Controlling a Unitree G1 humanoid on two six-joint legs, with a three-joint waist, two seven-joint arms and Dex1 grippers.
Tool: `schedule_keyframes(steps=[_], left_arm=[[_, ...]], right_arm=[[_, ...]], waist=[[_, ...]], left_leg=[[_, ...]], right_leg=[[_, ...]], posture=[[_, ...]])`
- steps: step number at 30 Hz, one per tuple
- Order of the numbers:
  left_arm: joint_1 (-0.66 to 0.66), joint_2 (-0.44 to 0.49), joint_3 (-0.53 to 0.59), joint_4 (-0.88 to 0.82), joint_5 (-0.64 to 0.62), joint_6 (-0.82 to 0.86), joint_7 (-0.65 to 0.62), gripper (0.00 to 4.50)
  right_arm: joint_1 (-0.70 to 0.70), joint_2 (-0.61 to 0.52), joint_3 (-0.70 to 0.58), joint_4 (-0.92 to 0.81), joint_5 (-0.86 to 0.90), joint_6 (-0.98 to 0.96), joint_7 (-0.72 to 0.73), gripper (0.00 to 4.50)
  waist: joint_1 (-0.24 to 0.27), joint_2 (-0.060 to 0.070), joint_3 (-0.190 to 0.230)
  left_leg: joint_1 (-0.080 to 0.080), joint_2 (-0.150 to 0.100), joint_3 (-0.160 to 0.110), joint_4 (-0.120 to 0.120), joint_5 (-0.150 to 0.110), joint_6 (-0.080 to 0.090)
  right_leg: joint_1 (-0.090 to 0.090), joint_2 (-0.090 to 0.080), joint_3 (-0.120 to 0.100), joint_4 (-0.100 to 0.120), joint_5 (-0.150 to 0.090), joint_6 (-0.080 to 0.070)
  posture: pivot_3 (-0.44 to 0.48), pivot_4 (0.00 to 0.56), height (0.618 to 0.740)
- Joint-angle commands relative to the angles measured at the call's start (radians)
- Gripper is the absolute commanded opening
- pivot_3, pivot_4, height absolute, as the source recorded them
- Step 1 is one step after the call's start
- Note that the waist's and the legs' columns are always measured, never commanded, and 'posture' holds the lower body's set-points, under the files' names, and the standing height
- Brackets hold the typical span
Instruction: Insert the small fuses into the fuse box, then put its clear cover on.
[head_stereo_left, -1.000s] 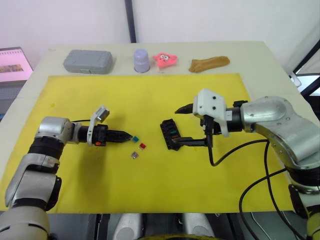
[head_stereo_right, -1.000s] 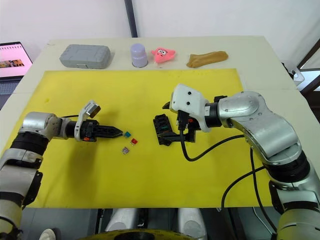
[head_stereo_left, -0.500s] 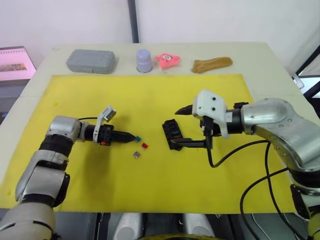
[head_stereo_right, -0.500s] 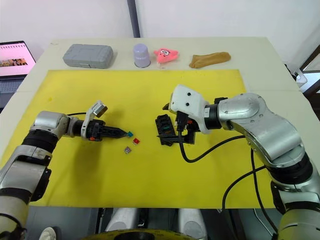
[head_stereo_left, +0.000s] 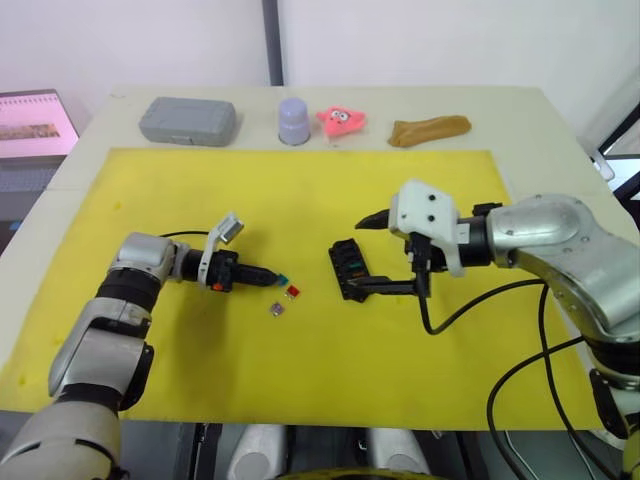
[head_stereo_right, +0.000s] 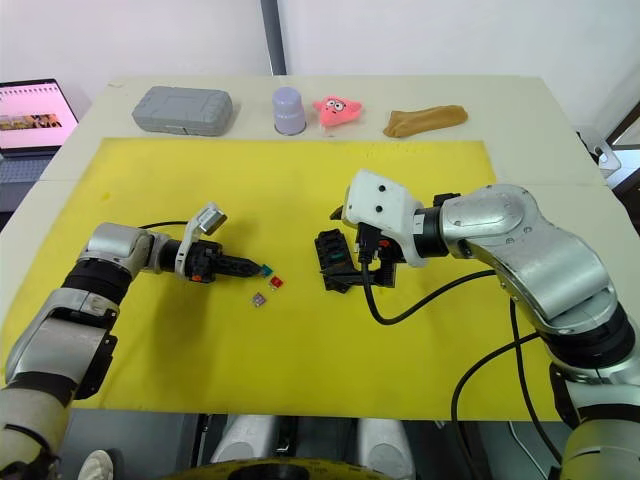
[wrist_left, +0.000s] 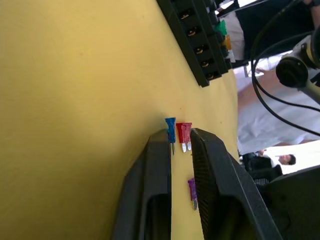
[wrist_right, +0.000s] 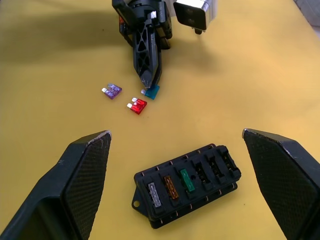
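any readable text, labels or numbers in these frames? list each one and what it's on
None can be read.
Laptop screen beside the table: pink page content, too blurred to read.
Small black rectangular plastic fuse box: no marking legible; ratings on its seated fuses too small.
Loose teal blade fuse, red blade fuse, purple blade fuse: no numbers legible.
Grey rounded plastic case: no label visible.

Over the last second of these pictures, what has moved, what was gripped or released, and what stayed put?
The left gripper has crept toward the teal fuse, its tips now at it, fingers closing around the fuse. Nothing was gripped or released. The red fuse, the purplish fuse and the fuse box lie as before, and the right gripper stays open over the box.
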Motion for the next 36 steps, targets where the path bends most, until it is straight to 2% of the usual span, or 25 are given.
schedule_keyframes(steps=[1,5,7,9,19,23,31,36], left_arm=[[0.017,-0.005,-0.011,0.014,0.026,-0.013,0.015,0.98],[0.014,-0.004,-0.006,0.021,0.03,-0.015,0.015,0.98],[0.013,-0.005,-0.001,0.026,0.031,-0.018,0.022,0.44],[0.015,-0.002,0.0,0.026,0.033,-0.021,0.023,0.08],[0.02,0.007,0.015,0.02,0.036,-0.03,0.031,0.08],[0.03,0.025,0.054,-0.023,0.022,-0.045,0.057,0.08],[0.152,0.117,0.231,-0.403,-0.077,-0.128,0.134,0.08],[0.203,0.127,0.336,-0.657,-0.154,-0.159,0.218,0.08]], right_arm=[[-0.02,-0.009,-0.012,-0.008,-0.003,-0.023,0.006,4.5],[-0.025,-0.007,-0.009,-0.001,-0.004,-0.027,0.008,4.5],[-0.025,-0.006,-0.007,0.0,-0.004,-0.03,0.008,4.5],[-0.024,-0.004,-0.007,0.001,-0.003,-0.031,0.007,4.5],[-0.026,0.0,-0.003,0.006,-0.002,-0.036,0.005,4.5],[-0.027,0.003,-0.004,0.009,0.004,-0.028,0.005,4.5],[-0.048,0.039,-0.049,0.064,0.081,0.048,0.002,4.5],[-0.08,0.075,-0.085,0.124,0.158,0.106,0.006,4.5]], waist=[[-0.002,0.0,0.0],[-0.002,0.0,0.0],[-0.002,0.0,0.0],[-0.002,0.0,0.0],[-0.004,0.0,0.0],[-0.006,0.0,0.0],[-0.026,0.0,0.0],[-0.022,0.0,0.0]], left_leg=[[0.0,0.0,0.0,0.0,0.0,0.0],[0.0,0.0,0.0,0.0,0.0,0.0],[0.0,0.0,0.0,0.0,0.0,0.0],[0.0,0.0,0.0,0.0,0.0,0.0],[0.001,0.001,0.0,0.0,0.0,0.0],[0.001,0.001,0.0,0.0,0.0,0.0],[-0.001,0.004,-0.001,0.0,0.001,-0.001],[-0.001,0.004,0.0,-0.001,0.001,-0.001]], right_leg=[[0.0,0.0,0.0,0.0,0.0,0.0],[0.0,0.0,0.0,0.0,0.0,0.0],[0.0,0.0,0.0,0.0,0.0,0.0],[0.0,0.0,0.0,0.0,0.0,0.0],[0.0,0.001,0.0,0.001,0.0,0.0],[0.0,0.001,0.0,0.001,0.0,0.0],[-0.002,0.001,0.0,0.001,0.0,0.0],[-0.003,0.0,0.001,0.0,0.0,0.0]], posture=[[0.0,0.15,0.74],[0.0,0.15,0.74],[0.0,0.15,0.74],[0.0,0.15,0.74],[0.0,0.15,0.74],[0.0,0.15,0.74],[0.0,0.15,0.74],[0.0,0.15,0.74]])
